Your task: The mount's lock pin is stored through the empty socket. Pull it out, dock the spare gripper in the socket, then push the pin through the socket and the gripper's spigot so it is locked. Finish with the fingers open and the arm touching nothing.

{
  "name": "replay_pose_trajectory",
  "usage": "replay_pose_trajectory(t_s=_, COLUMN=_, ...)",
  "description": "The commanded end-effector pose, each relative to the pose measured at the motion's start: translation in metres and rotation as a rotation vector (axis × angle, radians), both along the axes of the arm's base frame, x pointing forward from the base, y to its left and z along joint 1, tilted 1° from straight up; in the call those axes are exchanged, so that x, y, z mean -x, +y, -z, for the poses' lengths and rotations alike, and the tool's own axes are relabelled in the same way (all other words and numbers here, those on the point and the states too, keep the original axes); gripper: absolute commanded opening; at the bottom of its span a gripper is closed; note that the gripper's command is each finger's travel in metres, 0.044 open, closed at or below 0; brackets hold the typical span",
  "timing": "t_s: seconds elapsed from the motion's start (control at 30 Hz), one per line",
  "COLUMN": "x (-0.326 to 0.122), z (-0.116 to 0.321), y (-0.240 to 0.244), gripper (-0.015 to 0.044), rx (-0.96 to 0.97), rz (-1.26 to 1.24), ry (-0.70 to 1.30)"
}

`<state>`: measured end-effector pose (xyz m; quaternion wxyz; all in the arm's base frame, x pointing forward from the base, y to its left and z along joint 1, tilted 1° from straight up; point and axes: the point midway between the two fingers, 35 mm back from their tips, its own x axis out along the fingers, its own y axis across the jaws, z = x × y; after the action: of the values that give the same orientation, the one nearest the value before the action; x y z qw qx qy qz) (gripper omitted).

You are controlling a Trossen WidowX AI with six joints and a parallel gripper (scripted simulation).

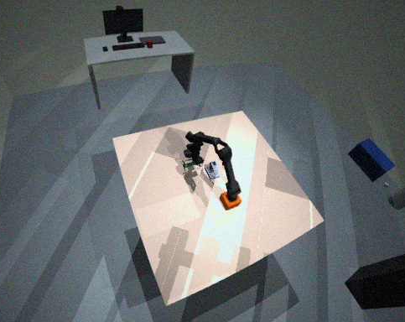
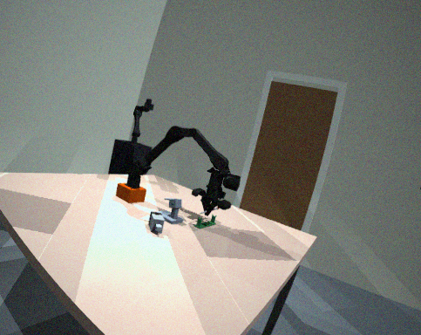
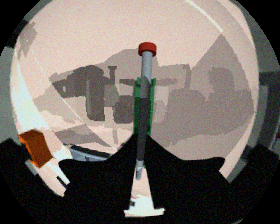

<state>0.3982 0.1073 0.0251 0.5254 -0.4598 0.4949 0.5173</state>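
My gripper (image 2: 207, 213) (image 3: 140, 136) is shut on the lock pin (image 3: 147, 72), a grey rod with a red head. The head end points away from the wrist and the narrow tip shows between the fingers. The pin is over the green rest (image 1: 191, 164) (image 2: 204, 224) (image 3: 137, 117); it looks slightly raised, but contact is hard to tell. The blue-grey mount (image 1: 213, 173) (image 2: 174, 215) stands beside the rest, its upright socket head on a flat base, with no red pin head visible there. The grey spare gripper (image 2: 156, 222) lies near the mount, separate from it in the exterior view.
The arm's orange base (image 1: 231, 200) (image 2: 131, 193) (image 3: 36, 148) stands on the table, with the mount between it and the green rest. Strong light bands and arm shadows cross the table top (image 1: 289, 210) (image 2: 248, 279). A desk (image 1: 172, 47) with a monitor stands far off.
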Motion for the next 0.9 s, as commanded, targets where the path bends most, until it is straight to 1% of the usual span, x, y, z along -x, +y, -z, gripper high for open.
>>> replay_pose_trajectory(t_s=0.0, x=-0.002, z=-0.006, y=-0.011, gripper=0.0000, rx=0.001, rz=-0.007, ry=-0.009)
replay_pose_trajectory(t_s=0.23, x=-0.002, z=-0.006, y=-0.019, gripper=0.0000, rx=0.001, rz=-0.009, ry=-0.008)
replay_pose_trajectory(t_s=0.87, x=-0.003, z=0.022, y=-0.019, gripper=0.0000, rx=0.000, rz=-0.011, ry=-0.005)
